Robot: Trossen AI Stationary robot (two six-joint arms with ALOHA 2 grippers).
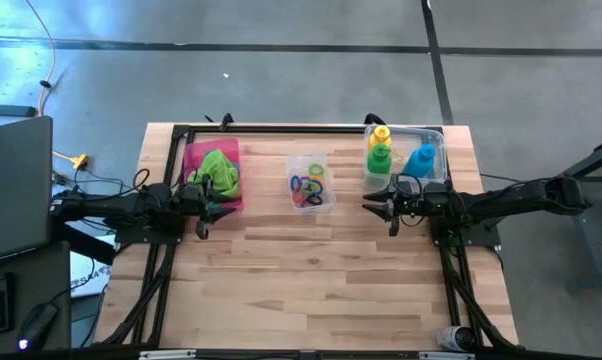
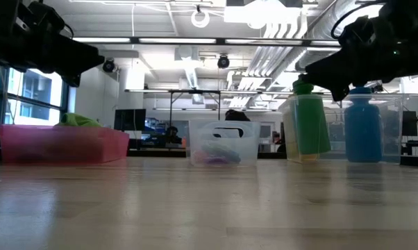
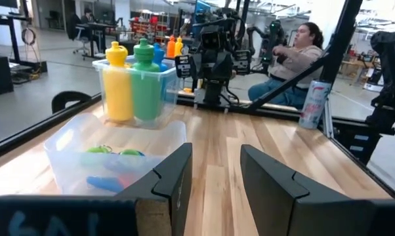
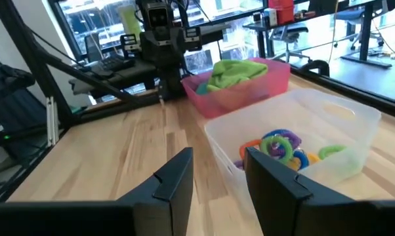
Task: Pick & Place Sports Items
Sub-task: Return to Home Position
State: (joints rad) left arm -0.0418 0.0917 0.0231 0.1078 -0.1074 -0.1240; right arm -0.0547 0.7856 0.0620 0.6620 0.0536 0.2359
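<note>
left gripper [image 1: 205,208]: high over the table [image 1: 321,280], at the near edge of the pink tray [image 1: 193,155]; fingers spread, gap bare in the left wrist view; holds nothing
right gripper [image 1: 383,208]: just beside the near side of the right clear box [image 1: 436,133], pointing toward the table's middle; fingers spread, nothing between them in the right wrist view
bottles: yellow bottle [image 1: 381,133], green bottle [image 1: 380,156] and blue bottle [image 1: 420,160] all upright inside the right clear box; yellow and green in a row, blue beside them; upright probably so three fit and none rolls
rings [image 1: 307,188]: loose heap on the floor of the middle clear box [image 1: 293,162], between tray and bottle box; walls stop the small things scattering
lime green towel [image 1: 218,172]: bunched in the pink tray, bulging above its rim in the low view; soft, so a shallow tray is enough
table: no task thing loose on the wood that I can see
step: judged as parking the arms; sorting looks finished, one kind per container
why grippers sit so: both raised, level, empty, facing each other across the middle clear box; reads as a rest pose outside the containers
risk: each gripper is just beside a container; a sideways swing could nudge tray or bottle box
</note>
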